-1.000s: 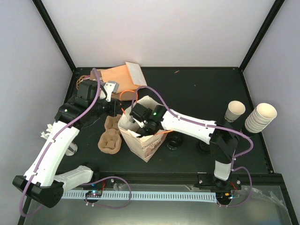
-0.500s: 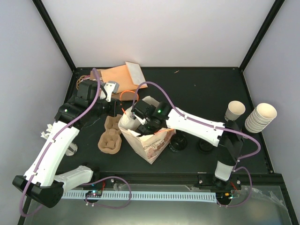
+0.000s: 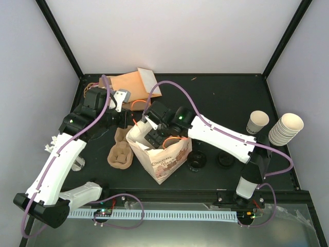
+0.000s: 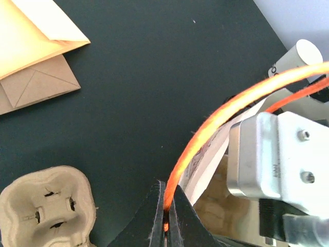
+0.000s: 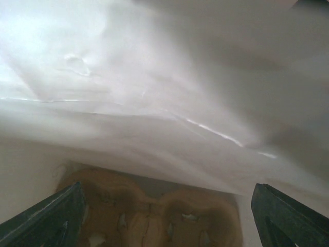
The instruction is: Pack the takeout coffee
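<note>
— Where's the cup (image 3: pixel 257 122)?

— On the right of the table (image 3: pixel 216 98), upright, on its own. It's just beside the stack of cups (image 3: pixel 286 128) at the right edge, and well apart from the bag (image 3: pixel 167 157). The right arm's elbow is just in front of it.

— And the bag?

— Standing open near the middle, a bit towards the front, printed side facing us. The left gripper (image 4: pixel 167 198) has its fingers pinched tight on the bag's orange handle (image 4: pixel 221 118), which arches up and away from them. That hand sits at the bag's left rim.

— What about the other arm?

— It reaches across from the right and points down into the bag's mouth. The right gripper (image 5: pixel 164 221) is inside, with its fingers (image 5: pixel 46 216) spread wide to either side. I see nothing gripped between them. Its camera shows white bag wall above and a carrier (image 5: pixel 149 218) lying at the bottom, between the two fingers in view. I can't tell whether they touch it.

— Anything else on the table?

— A second carrier (image 3: pixel 119 152) lies flat just left of the bag, cup holes up. Two round black pieces (image 3: pixel 196 161) sit just right of the bag. Some flat brown papers (image 3: pixel 128 82) lie at the back left.
</note>
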### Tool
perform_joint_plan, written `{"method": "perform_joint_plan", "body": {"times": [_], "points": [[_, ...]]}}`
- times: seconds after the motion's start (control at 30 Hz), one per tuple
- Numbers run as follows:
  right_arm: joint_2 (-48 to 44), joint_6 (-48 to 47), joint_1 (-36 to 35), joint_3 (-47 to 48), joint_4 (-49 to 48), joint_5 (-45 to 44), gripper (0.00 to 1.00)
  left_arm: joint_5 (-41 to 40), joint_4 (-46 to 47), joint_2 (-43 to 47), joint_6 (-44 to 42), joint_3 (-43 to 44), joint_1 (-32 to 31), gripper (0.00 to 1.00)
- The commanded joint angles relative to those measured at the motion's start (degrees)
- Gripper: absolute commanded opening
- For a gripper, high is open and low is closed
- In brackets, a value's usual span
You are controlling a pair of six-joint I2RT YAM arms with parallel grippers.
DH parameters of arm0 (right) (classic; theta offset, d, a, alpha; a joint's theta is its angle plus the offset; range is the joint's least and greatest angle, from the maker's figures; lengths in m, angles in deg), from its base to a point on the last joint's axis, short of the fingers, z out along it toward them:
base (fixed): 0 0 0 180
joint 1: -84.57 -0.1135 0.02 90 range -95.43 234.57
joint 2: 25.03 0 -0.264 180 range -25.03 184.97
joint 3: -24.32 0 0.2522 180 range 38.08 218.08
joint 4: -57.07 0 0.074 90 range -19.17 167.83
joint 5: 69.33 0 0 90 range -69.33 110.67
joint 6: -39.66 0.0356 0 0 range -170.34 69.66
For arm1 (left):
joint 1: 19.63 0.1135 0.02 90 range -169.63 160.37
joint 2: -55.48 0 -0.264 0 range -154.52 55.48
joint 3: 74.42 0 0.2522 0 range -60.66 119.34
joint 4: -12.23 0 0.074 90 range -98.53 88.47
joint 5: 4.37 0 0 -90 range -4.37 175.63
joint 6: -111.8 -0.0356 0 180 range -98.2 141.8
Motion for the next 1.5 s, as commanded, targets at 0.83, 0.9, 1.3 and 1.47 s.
{"method": "perform_joint_plan", "body": {"times": [0.83,0.9,1.3,1.47], "points": [[-6.0,-0.9,0.8,17.1,2.6,-3.5,0.88,-5.4,-3.2,0.7,-3.1,4.4,0.4,0.02],[-7.0,-0.9,1.9,17.4,2.7,-4.2,0.87,-4.7,-2.9,0.8,-3.4,4.3,0.4,0.02],[-15.9,0.1,8.6,10.0,1.9,-6.3,0.84,-1.3,0.1,0.1,-5.2,4.6,0.4,0.02],[-21.1,1.4,10.0,1.1,-0.8,-6.6,0.83,-0.2,1.1,-0.4,-7.4,5.3,0.4,0.02]]}}
